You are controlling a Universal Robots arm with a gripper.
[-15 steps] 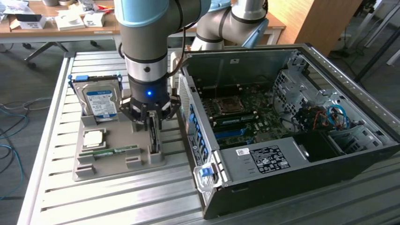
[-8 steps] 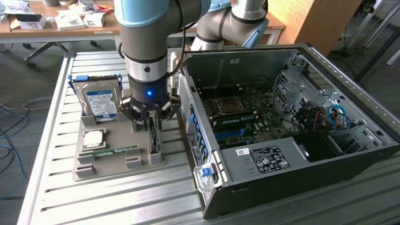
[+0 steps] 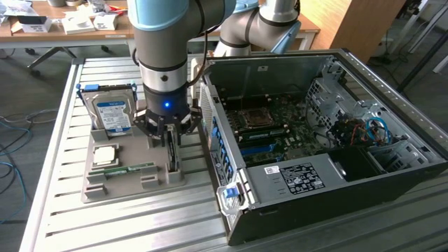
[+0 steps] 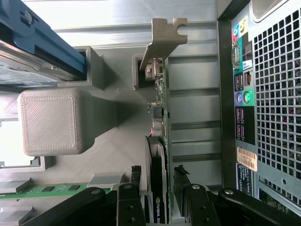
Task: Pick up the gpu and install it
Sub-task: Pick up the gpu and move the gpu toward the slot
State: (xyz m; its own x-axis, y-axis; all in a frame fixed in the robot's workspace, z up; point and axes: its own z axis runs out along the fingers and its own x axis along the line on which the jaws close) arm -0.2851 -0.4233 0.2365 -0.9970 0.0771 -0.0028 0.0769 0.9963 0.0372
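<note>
Arm is down over the grey holder (image 3: 129, 181) on the slatted metal table (image 3: 140, 220). Hand (image 3: 170, 137) sits directly over the gpu (image 3: 171, 153), which stands on edge in the holder slot nearest the open computer case (image 3: 315, 147). Wrist view: the gpu (image 4: 159, 117) runs away from the hand (image 4: 157, 172), its grey metal bracket (image 4: 162, 42) at the far end, its dark cooler section between the black fingers (image 4: 136, 176). Fingers are apart, one on each side of the card; a thin gap appears to remain on both sides, though pad contact cannot be ruled out from this angle. Card is upright and seated in the holder (image 4: 113, 132), not lifted. Hard drive (image 3: 112, 113) with blue label stands at the holder's back, on the exterior view's left. Green memory stick (image 3: 129, 169) lies in its own slot, well apart from the hand. Case lies on its side, on the exterior view's right, just beside the holder, motherboard exposed.
</note>
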